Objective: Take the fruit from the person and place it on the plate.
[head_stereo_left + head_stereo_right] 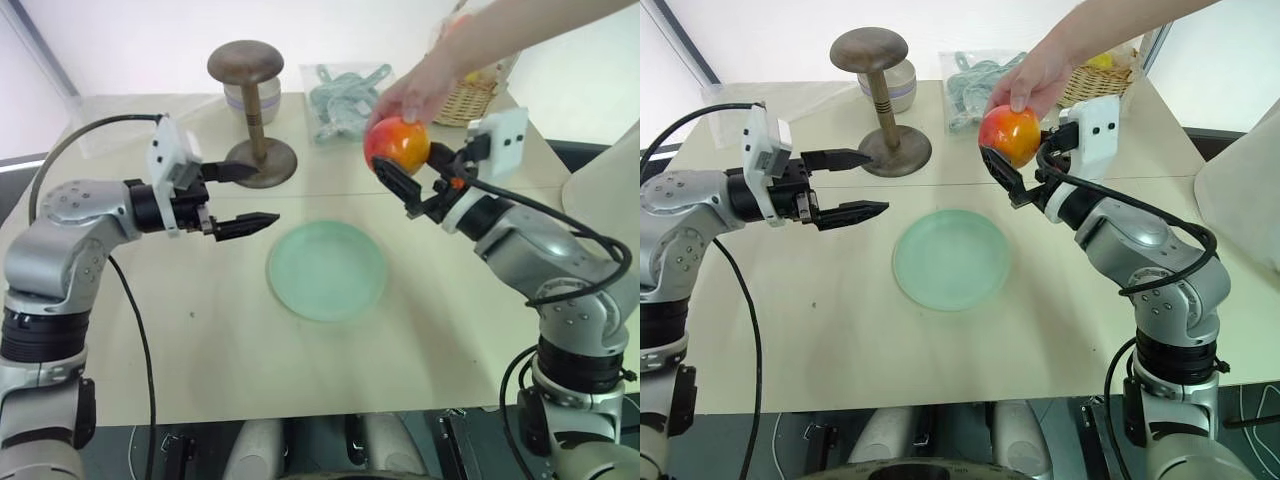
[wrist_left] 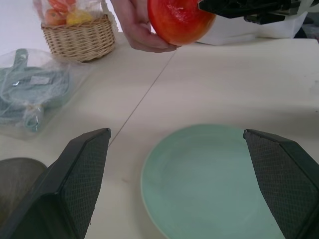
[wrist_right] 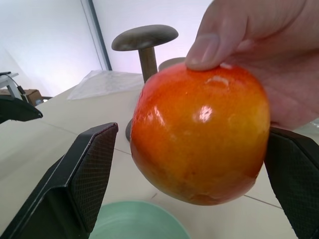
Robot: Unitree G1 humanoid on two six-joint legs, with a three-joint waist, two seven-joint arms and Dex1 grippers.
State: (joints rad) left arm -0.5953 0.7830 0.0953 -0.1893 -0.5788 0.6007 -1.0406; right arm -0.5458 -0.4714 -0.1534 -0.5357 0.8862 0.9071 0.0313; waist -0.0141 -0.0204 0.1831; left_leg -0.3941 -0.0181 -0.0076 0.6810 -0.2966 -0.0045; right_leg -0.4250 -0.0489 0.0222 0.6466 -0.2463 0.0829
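The person's hand (image 1: 428, 82) reaches in from the far right and holds the fruit (image 1: 397, 143), a glossy red-orange ball with a yellow patch, above the table. My right gripper (image 1: 420, 168) is open with one finger on either side of the fruit (image 3: 199, 134), and a gap shows beside one finger (image 3: 84, 169). The pale green plate (image 1: 326, 270) lies flat on the table, below and to the left of the fruit. On the left, my left gripper (image 1: 262, 195) hovers open and empty, pointing toward the plate (image 2: 214, 184).
A brown wooden stand (image 1: 255, 110) rises at the back behind the left gripper, with a white jar behind it. A clear bag of teal items (image 1: 340, 100) and a wicker basket (image 1: 470, 98) of wrapped fruits sit at the back of the table.
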